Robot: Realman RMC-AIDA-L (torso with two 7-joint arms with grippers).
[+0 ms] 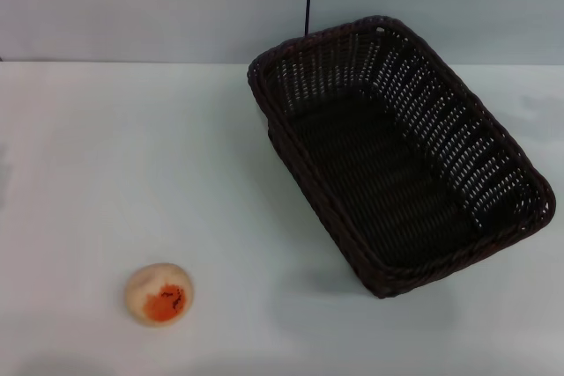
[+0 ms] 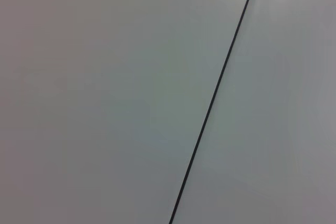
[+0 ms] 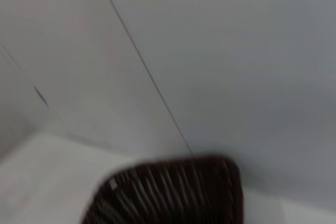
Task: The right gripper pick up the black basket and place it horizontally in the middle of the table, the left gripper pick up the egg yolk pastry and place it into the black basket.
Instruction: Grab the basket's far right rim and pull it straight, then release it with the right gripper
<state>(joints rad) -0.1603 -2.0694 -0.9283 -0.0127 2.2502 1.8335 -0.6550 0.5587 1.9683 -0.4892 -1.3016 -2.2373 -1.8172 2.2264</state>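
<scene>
— Looking down from the head camera, we see the large rectangular woven basket, very dark brown-black with slotted sides and a braided rim (image 1: 401,151), sitting on the right half of the plain white, smooth tabletop (image 1: 106,156). It lies askew, its long axis running diagonally from the far wall toward the near right edge.

— So we judge the first step not yet done?

— Yes. The task wants it horizontal and in the middle, and it is neither. Its slant probably just reflects how it was set out as a starting pose; the basket is empty, so it should lift easily by the rim.

— And the pastry?

— We find the small round cream-beige egg yolk pastry with an orange patch and dark specks (image 1: 159,293) near the front left, well apart from the basket. That puts it on the left arm's side, which fits the division of work.

— Where are the grippers?

— We see neither one. The left wrist camera shows only a pale surface with a thin dark line (image 2: 212,103). The right wrist camera catches a corner of the basket and the wall behind, so that arm seems near it, but no fingers show; we cannot tell whether either claw is spread or closed.

— Any writing or brands?

— None that we can read anywhere.
</scene>
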